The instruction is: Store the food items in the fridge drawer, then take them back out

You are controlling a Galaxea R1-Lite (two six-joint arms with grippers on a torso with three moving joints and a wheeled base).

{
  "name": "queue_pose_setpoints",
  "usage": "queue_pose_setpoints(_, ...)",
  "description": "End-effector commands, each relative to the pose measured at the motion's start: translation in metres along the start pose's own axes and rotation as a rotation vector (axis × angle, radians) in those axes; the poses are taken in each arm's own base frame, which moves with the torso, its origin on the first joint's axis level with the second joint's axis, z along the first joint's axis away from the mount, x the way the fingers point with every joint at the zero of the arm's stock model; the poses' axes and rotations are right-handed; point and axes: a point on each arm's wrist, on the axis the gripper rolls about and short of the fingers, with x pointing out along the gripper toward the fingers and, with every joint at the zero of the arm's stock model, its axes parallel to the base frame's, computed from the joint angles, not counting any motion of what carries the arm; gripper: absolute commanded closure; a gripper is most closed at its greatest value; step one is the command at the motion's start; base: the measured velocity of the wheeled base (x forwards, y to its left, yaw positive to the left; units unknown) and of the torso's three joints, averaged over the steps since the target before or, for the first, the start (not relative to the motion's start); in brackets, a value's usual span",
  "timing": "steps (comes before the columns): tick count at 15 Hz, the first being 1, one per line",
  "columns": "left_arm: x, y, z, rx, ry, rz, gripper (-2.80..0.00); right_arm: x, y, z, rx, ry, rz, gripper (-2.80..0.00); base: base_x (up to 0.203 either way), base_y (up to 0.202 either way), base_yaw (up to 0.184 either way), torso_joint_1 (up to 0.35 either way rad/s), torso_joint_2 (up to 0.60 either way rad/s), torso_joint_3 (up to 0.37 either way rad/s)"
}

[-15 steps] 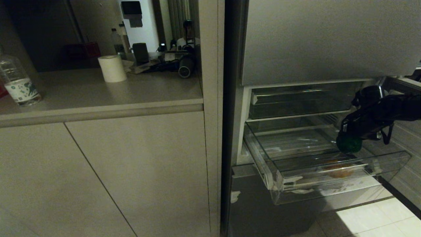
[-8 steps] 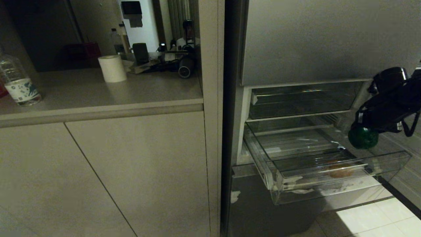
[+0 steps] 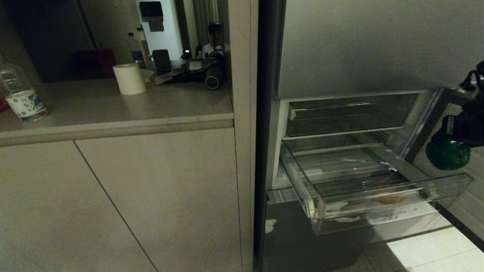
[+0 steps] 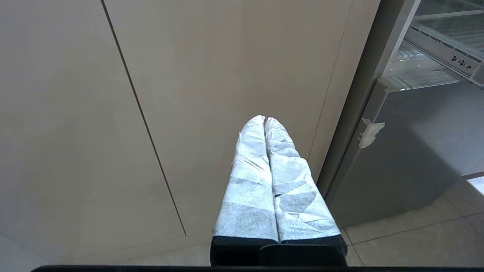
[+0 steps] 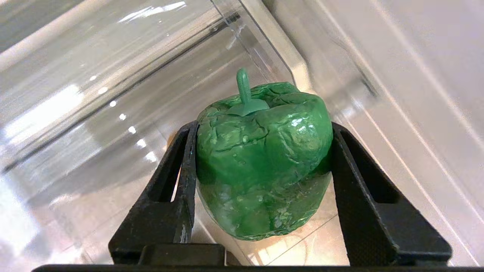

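Right claw (image 3: pixel 452 151) at the far right edge of the head view, level with the open fridge compartment, clamped on the green pepper (image 3: pixel 447 155). In the right wrist view, both black fingers (image 5: pixel 181 170) pressed against the sides of the glossy green pepper, stem pointing away from the wrist, jaws roughly half open around its width. Pepper up in the air, to the right of the fridge drawer (image 3: pixel 378 200) and above its right end, touching nothing but the claw.

Fridge drawer pulled out at centre right of the head view, clear plastic with white sticker scraps on its front lip. Orange-brown food piece (image 3: pixel 389 196) lying inside it near the front, toward the right. Shallower clear tray (image 3: pixel 340 117) just above, pushed in.

Left claw (image 4: pixel 264 122) seen only in the left wrist view, its white-wrapped fingers pressed together with nothing between them, pointed at the beige cabinet door (image 4: pixel 189 94) beside the fridge.

On the surface (image 3: pixel 113 102) at upper left of the head view: a water bottle (image 3: pixel 19 94) and a paper roll (image 3: pixel 129 78).
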Motion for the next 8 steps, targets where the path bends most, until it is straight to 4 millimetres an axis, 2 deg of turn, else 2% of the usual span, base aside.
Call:
queue_pose_setpoints(1,0.000,0.000,0.000,0.000,0.001,0.000,0.00,-0.074,-0.016,-0.016,0.020,-0.113,0.023,0.00,0.000,0.000,0.000,0.000,0.00,0.000)
queue_pose_setpoints(3,0.000,0.000,0.000,0.000,0.001,0.000,0.00,-0.121,-0.030,-0.038,0.028,-0.188,0.037,0.00,0.000,0.000,0.000,0.000,0.00,0.000)
queue_pose_setpoints(5,0.000,0.000,0.000,0.000,0.001,0.000,0.00,-0.160,-0.043,-0.071,0.034,-0.251,0.045,0.00,0.000,0.000,0.000,0.000,0.00,0.000)
queue_pose_setpoints(8,0.000,0.000,0.000,0.000,0.001,0.000,0.00,-0.205,-0.064,-0.135,0.053,-0.341,0.057,0.00,0.000,0.000,0.000,0.000,0.00,0.000)
